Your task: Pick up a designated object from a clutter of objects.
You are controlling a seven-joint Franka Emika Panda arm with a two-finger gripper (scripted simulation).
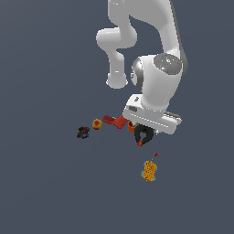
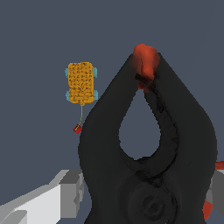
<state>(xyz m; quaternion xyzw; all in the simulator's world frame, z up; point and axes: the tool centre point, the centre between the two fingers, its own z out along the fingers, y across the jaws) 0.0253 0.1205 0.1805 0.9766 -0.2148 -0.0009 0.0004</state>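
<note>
Black clamp (image 2: 144, 144) in claw (image 1: 144, 135), clear of blocky item (image 1: 149, 170).

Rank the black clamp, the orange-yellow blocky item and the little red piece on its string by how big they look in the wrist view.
1. black clamp, though it sits right against the camera, which inflates it
2. orange-yellow blocky item
3. small red piece

Glossy white arm (image 1: 155, 50), rounded segments, grey joint caps; flat white hand block; pale grey fingers (image 2: 43, 203).
</note>
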